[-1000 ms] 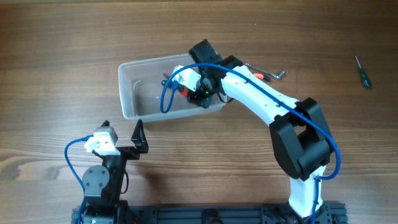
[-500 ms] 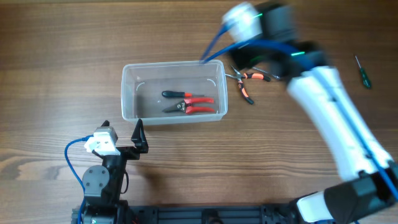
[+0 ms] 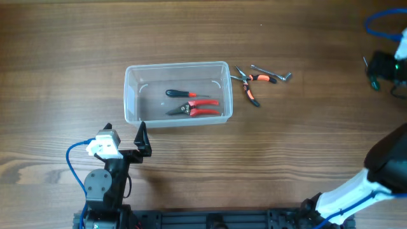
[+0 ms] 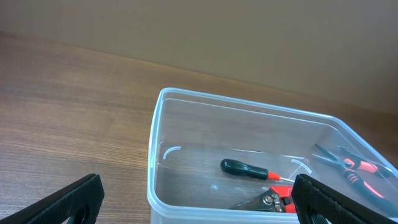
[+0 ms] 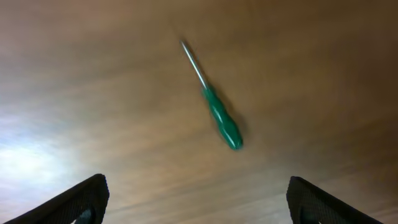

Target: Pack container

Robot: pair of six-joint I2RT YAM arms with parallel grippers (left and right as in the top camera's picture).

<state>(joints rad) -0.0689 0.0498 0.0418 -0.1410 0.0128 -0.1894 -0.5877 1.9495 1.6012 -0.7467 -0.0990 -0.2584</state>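
Both sets of jaws stand wide open and hold nothing. The left gripper [image 3: 125,130] sits low near the table's front edge. The right gripper [image 5: 196,186] is far out at the right edge.

The container [image 3: 177,65] rests left of the table's middle, just beyond the left gripper and facing it in the left wrist view. Inside lie a black screwdriver [image 3: 181,95] and, just in front of it, red cutters [image 3: 197,107], both flat on the floor. Just outside its right wall lie orange pliers [image 3: 249,86], with a metal key [image 3: 270,72] beside them. Well apart, at the far right, a green screwdriver [image 5: 221,118] lies on the table [image 3: 63,51] below the right gripper, between its fingers in the right wrist view.
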